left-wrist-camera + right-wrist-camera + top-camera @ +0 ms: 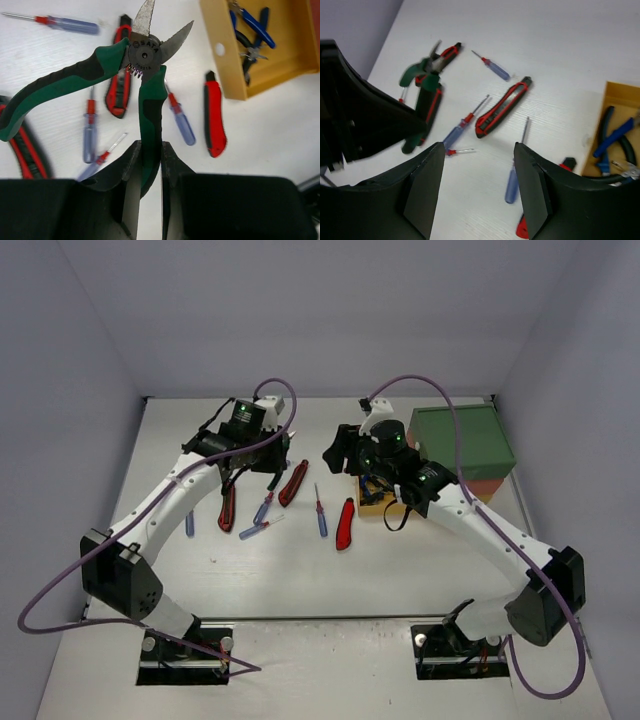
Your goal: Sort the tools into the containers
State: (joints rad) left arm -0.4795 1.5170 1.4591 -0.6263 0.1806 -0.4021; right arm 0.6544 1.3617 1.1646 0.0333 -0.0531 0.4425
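My left gripper (150, 150) is shut on one handle of the green-handled pliers (150, 100) and holds them above the table, jaws pointing away. In the top view it (252, 462) hangs over the scattered tools. My right gripper (478, 150) is open and empty above the table, just left of the pulled-out yellow drawer (372, 502); in the top view it is at centre (335, 448). The drawer (227, 65) holds blue-handled pliers (255, 25). The stacked unit has a green top (462, 438). Red utility knives (345, 524) (293, 483) (229, 508) and blue screwdrivers (320, 510) (262, 510) lie on the table.
Another blue screwdriver (189, 523) lies at the left of the group. Grey walls close in the table on three sides. From the right wrist, the left gripper with the green pliers (415, 72) is close on the left, and the drawer (610, 90) on the right.
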